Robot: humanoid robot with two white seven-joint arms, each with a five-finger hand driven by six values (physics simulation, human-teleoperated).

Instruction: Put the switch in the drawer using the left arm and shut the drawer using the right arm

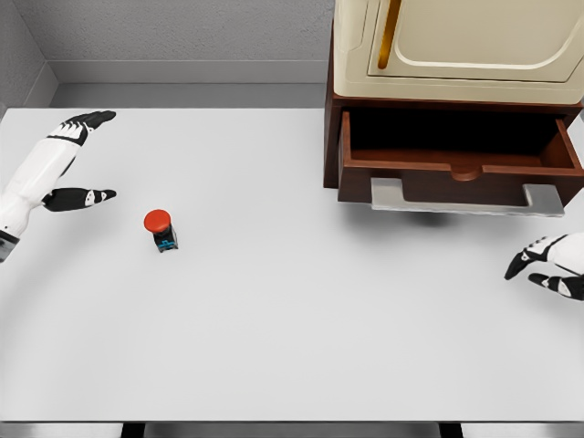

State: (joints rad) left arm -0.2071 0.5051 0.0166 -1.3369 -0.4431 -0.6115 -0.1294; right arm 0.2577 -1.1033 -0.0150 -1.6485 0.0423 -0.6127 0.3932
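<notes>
Head view had your switch point(161, 229), the one with the red button on top, sitting upright on the white table point(292, 347) toward the left, well apart from the drawer point(456, 164). That drawer was pulled open at the far right under a cream cabinet point(456, 46), grey handle point(465, 196) facing you. Your left hand point(64, 164) was just left of the switch, fingers spread wide, holding nothing. Right hand point(552, 265) sat at the right edge, fingers loose, also holding nothing.
</notes>
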